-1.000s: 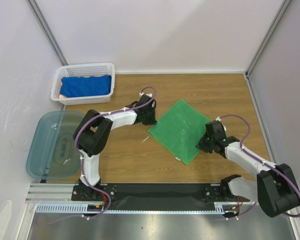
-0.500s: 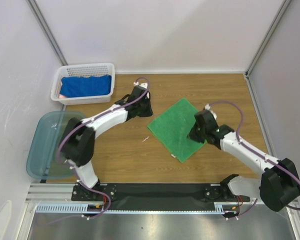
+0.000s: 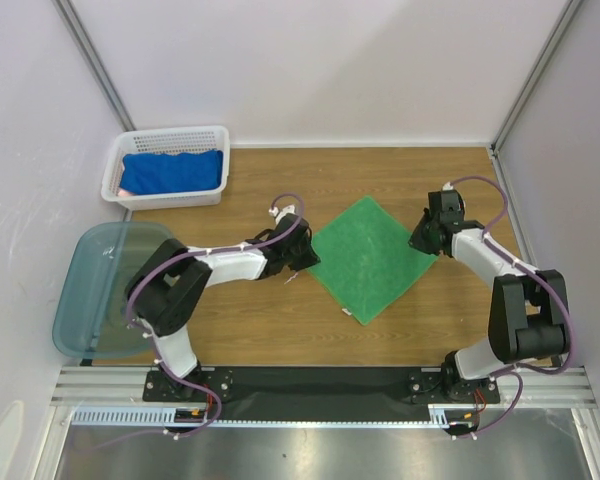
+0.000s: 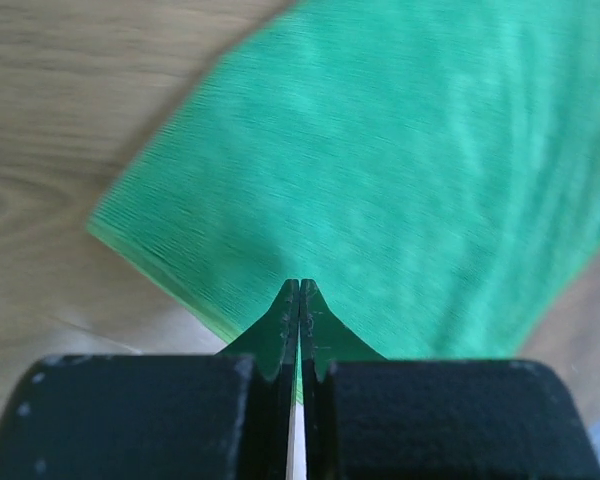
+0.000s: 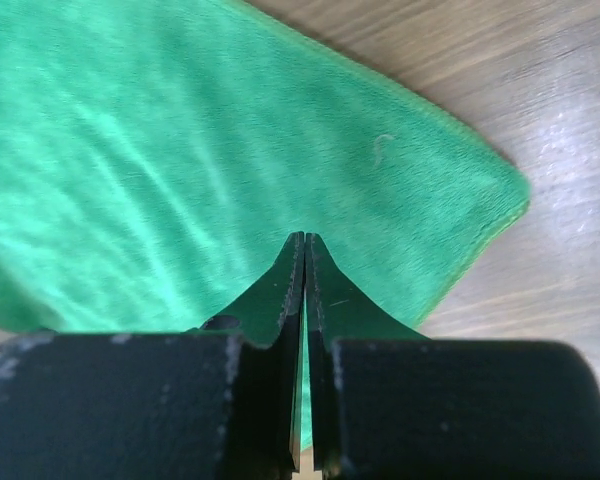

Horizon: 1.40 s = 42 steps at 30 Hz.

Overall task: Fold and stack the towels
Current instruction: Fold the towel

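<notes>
Your left gripper (image 4: 299, 288) and right gripper (image 5: 305, 240), jaws pressed together, sit at the green towel's (image 3: 365, 258) 2 side corners; spread them before pinching.

The green towel (image 3: 368, 258) now lies about as wide as 1 second ago, still as a diamond. The left gripper (image 3: 302, 257) has come back from beyond the towel's far-left edge (where it was half a second ago) and now stands at the left corner. The right gripper (image 3: 425, 243) has moved away from the bases, to the right corner.
</notes>
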Available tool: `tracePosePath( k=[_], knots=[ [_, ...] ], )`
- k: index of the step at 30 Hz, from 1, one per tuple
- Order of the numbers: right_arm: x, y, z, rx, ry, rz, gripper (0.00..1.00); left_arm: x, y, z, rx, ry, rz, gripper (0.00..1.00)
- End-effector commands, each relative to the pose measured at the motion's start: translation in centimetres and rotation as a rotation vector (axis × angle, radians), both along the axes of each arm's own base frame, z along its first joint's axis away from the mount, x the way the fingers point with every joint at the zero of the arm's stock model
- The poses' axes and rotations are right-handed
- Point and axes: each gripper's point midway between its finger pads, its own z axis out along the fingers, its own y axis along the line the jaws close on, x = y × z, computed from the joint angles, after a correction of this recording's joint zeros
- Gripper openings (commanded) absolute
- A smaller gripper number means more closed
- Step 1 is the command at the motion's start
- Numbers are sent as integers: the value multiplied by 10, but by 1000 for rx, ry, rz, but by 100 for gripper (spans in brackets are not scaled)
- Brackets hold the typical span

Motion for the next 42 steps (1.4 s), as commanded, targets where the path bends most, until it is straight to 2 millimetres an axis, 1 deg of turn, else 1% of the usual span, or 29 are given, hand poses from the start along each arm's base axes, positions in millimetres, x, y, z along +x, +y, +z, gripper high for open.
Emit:
tracePosePath(
  k=[1, 2, 3, 6, 7, 9, 12, 13, 14, 15, 17, 18, 20, 21, 23, 24, 26, 27, 29, 32, 34, 35, 36, 37, 38, 39, 40, 41, 42],
  knots=[
    [5, -3, -9, -27, -22, 60, 0, 29, 1, 9, -43, -43, 95, 0],
    [3, -5, -12, -30, -19, 60, 0, 33, 8, 6, -35, -38, 110, 0],
    [-4, -6, -21, -33, 7, 62, 0, 34, 11, 1, -28, -27, 110, 0],
    [-17, -8, -36, -36, 51, 60, 0, 40, 26, -9, 4, -4, 125, 0],
    [-25, -9, -44, -35, 73, 55, 0, 40, 29, -14, 16, 6, 116, 0],
    [-32, -9, -49, -32, 87, 49, 0, 43, 39, -21, 38, 33, 122, 0],
    [-48, -9, -53, -25, 109, 41, 0, 50, 41, -29, 61, 71, 82, 0],
    [-52, -8, -54, -23, 111, 44, 0, 53, 37, -26, 67, 78, 40, 0],
    [-59, -7, -53, -18, 108, 37, 0, 53, 37, -36, 83, 108, 26, 0],
    [-63, -5, -53, -13, 110, 38, 0, 61, 35, -33, 94, 103, 19, 0],
    [-72, -1, -53, -4, 113, 39, 0, 63, 43, -41, 143, 124, 5, 0],
    [-75, 0, -54, -1, 118, 35, 0, 69, 42, -37, 134, 110, -5, 0],
    [-84, 3, -58, 1, 141, 40, 0, 74, 46, -40, 141, 118, -24, 0],
    [-87, 8, -58, 9, 142, 41, 0, 83, 44, -33, 131, 101, -36, 0],
    [-94, 12, -59, 9, 164, 45, 0, 88, 45, -34, 137, 97, -97, 0],
    [-98, 19, -57, 7, 160, 63, 0, 95, 37, -31, 121, 92, -141, 0],
    [-105, 21, -57, 4, 177, 41, 0, 96, 38, -32, 178, 87, -217, 0],
    [-106, 24, -55, 5, 175, 43, 0, 104, 35, -28, 183, 66, -239, 0],
    [-114, 33, -48, 30, 173, 39, 0, 106, 37, -26, 221, 40, -290, 0],
    [-121, 45, -38, 57, 153, 46, 0, 112, 39, -13, 252, -5, -318, 0],
    [-124, 46, -32, 58, 152, 55, 0, 110, 39, -2, 244, -20, -332, 0],
    [-116, 44, -20, 52, 115, 53, 0, 109, 37, 17, 227, -54, -332, 1],
    [-111, 43, -12, 47, 96, 53, 0, 106, 36, 30, 213, -77, -336, 1],
    [-106, 41, -5, 40, 80, 60, 0, 99, 38, 32, 200, -77, -331, 2],
    [-91, 42, 13, 46, 30, 76, 0, 94, 36, 63, 172, -138, -327, 5],
    [-85, 43, 21, 49, 9, 93, 0, 83, 38, 62, 158, -126, -321, 8],
    [-72, 46, 32, 59, -39, 113, 0, 80, 36, 71, 138, -153, -315, 9],
    [-65, 53, 40, 92, -63, 151, 0, 72, 34, 94, 109, -195, -314, 13],
    [-50, 53, 48, 87, -90, 175, 0, 66, 31, 98, 84, -201, -314, 13]
  ],
)
